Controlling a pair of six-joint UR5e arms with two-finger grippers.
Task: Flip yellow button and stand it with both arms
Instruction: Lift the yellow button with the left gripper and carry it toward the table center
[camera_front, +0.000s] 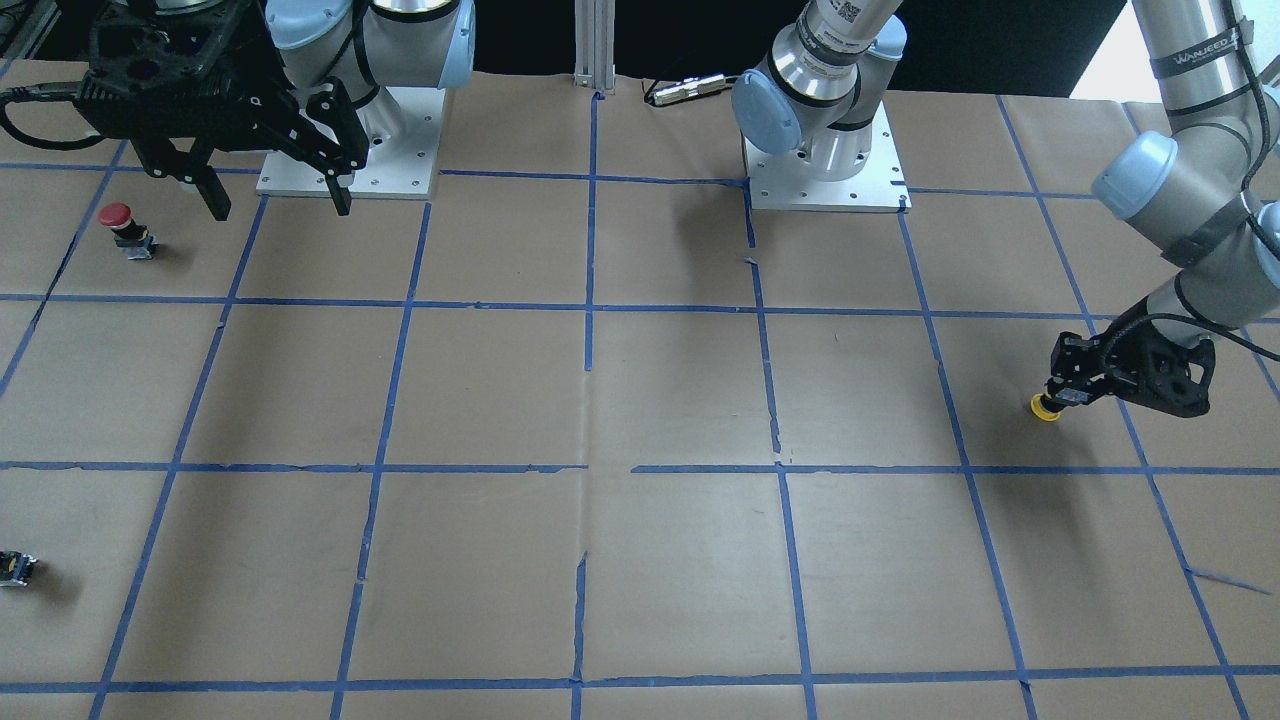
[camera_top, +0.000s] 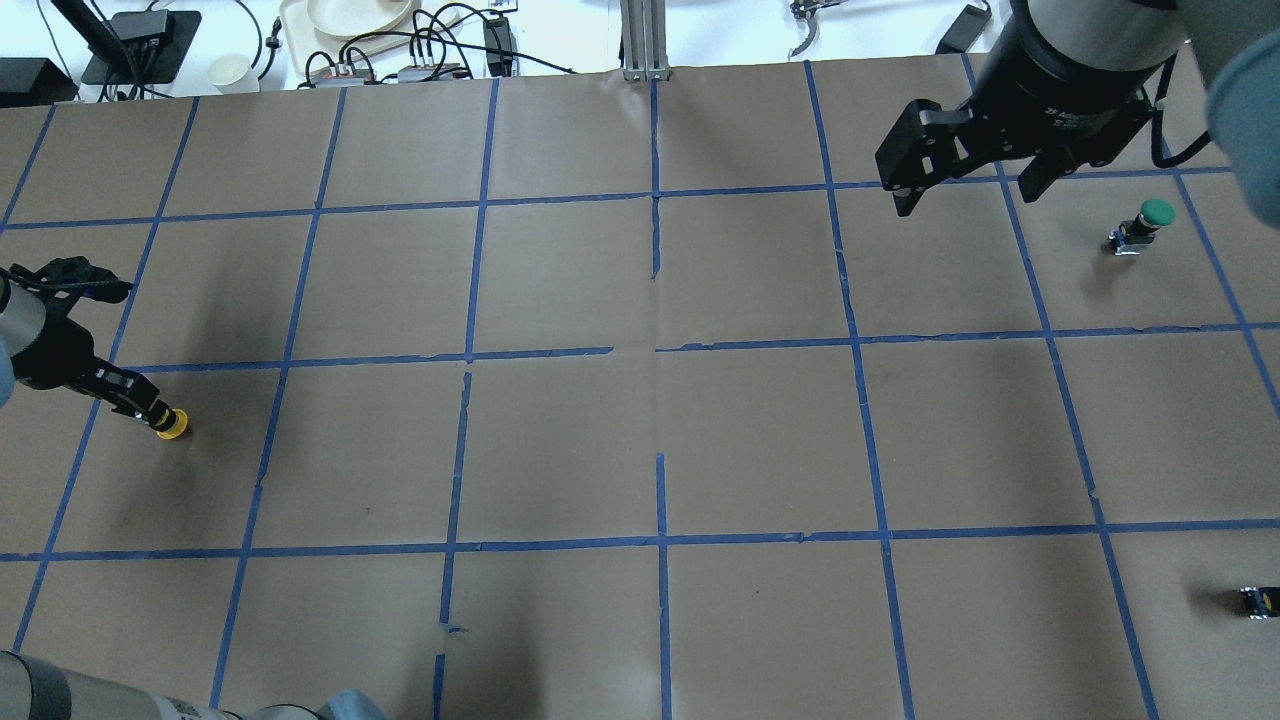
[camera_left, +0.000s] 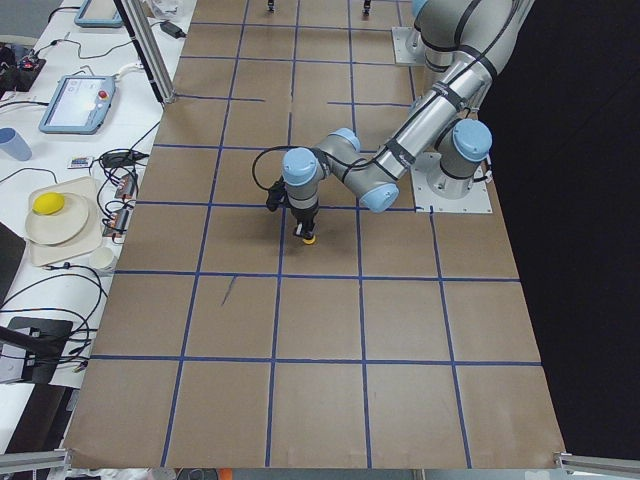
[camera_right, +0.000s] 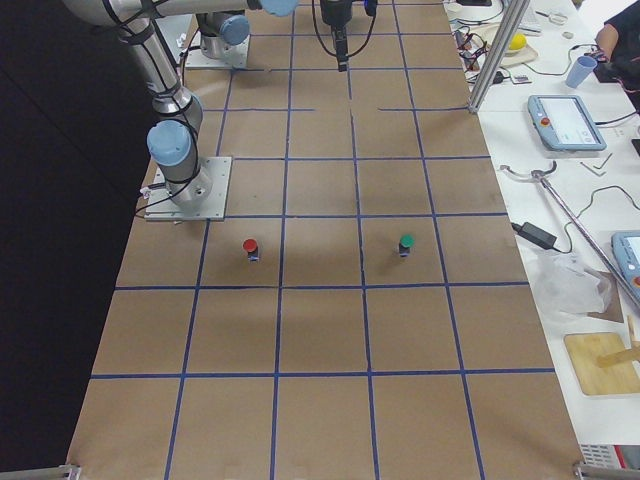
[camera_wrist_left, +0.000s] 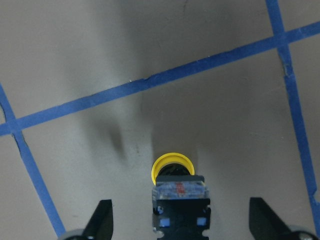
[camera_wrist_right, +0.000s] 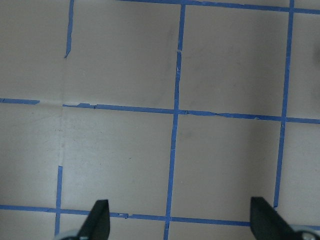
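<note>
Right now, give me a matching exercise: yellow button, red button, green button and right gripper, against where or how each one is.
Things:
1 yellow button
2 red button
3 green button
4 right gripper

Places or states:
A open, holding nothing
B upright, nearest the right arm's base plate
C cap pointing down, at the left gripper
D upright, toward the operators' side

Pairs: 1-C; 2-B; 3-D; 4-A

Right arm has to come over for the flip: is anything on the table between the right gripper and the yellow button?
Nothing visible. The stretch from the right gripper to the yellow button at the left gripper is bare paper. The green button and red button stand beyond the right gripper, off that line.
</note>
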